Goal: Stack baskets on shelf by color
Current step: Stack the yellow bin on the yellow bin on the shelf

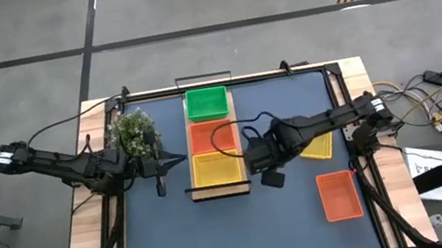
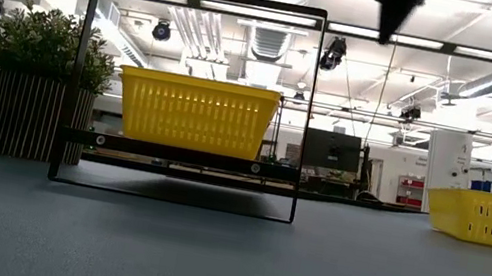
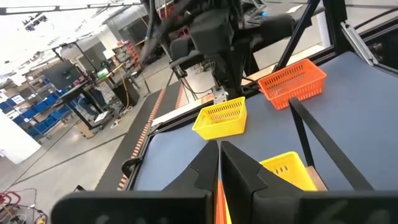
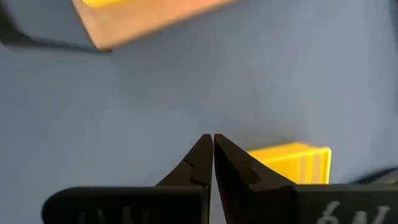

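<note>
1. Right pincer (image 4: 212, 144) is closed tight, tips touching, nothing between them. It hangs over bare dark blue desk (image 1: 297, 210), just off the near corner of the long light-wood shelf with thin black end rails (image 1: 240, 188).

2. Closest thing to it is a loose yellow plastic mesh basket (image 1: 320, 146), sitting on the desk right behind the pincer, partly under the right arm. In the right wrist view it pokes out just past the fingertips (image 4: 292, 163), so it's near but not gripped.

3. A bit farther out from that pincer, toward the desk's front right, there's a loose red-orange mesh basket (image 1: 338, 195), also flat on the desk.

4. On the shelf, to the other side of the right pincer: yellow basket stack (image 1: 217, 169) nearest, then a red-orange one (image 1: 208, 135), then a green one (image 1: 206, 103) at the far end. How many are in each pile I can't tell.

5. Left pincer (image 1: 175, 159) is closed too and empty, parked on the opposite side of the shelf, next to the bushy potted plant (image 1: 133, 131).

6. My read: we're between grabs, late in the job. Next move would need the right pincer to open up, back onto the loose yellow basket's rim, clamp it, then lift it onto the yellow pile.
</note>
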Controlling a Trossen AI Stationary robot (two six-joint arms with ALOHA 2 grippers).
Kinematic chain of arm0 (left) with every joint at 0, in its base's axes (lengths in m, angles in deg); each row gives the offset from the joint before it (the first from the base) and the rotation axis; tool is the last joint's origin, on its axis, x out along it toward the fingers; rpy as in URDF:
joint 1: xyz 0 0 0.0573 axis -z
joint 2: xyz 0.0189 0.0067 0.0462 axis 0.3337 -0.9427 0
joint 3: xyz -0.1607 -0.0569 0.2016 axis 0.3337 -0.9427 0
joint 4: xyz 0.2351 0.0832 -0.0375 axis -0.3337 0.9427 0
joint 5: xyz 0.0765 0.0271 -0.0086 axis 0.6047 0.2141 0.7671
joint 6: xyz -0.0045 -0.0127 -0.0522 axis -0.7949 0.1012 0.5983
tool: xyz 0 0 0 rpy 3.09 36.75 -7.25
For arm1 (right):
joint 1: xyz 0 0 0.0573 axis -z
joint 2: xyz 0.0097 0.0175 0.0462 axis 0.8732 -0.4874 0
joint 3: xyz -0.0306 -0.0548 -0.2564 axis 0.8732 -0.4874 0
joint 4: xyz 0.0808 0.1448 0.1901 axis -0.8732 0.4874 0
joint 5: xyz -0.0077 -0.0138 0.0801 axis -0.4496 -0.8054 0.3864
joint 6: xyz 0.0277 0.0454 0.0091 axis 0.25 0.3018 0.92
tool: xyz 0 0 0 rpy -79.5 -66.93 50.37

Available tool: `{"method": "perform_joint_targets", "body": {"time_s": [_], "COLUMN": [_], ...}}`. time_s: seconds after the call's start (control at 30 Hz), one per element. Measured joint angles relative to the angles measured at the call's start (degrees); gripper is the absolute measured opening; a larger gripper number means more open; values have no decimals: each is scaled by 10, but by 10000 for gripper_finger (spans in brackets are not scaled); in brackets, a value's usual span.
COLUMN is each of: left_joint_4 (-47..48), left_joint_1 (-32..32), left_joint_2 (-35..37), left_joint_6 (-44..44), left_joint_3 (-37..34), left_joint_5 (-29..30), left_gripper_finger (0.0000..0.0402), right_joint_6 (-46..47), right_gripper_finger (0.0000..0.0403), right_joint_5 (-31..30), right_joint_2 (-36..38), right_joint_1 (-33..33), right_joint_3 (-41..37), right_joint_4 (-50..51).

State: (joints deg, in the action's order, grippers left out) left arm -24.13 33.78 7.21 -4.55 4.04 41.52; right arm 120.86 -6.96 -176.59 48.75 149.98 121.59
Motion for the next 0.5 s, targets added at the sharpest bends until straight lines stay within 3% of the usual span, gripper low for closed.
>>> {"method": "perform_joint_targets", "body": {"time_s": [0.33, 0.5], "left_joint_4": [-1, -3], "left_joint_1": [0, 0], "left_joint_2": [0, -1], "left_joint_6": [0, 0], "left_joint_3": [0, 0], "left_joint_5": [1, 1], "left_gripper_finger": [2, 2], "right_joint_6": [113, 229], "right_gripper_finger": [8, 11], "right_joint_5": [-2, -55], "right_joint_2": [121, 193], "right_joint_1": [22, 48], "right_joint_3": [-250, -372], "right_joint_4": [-95, -149]}}
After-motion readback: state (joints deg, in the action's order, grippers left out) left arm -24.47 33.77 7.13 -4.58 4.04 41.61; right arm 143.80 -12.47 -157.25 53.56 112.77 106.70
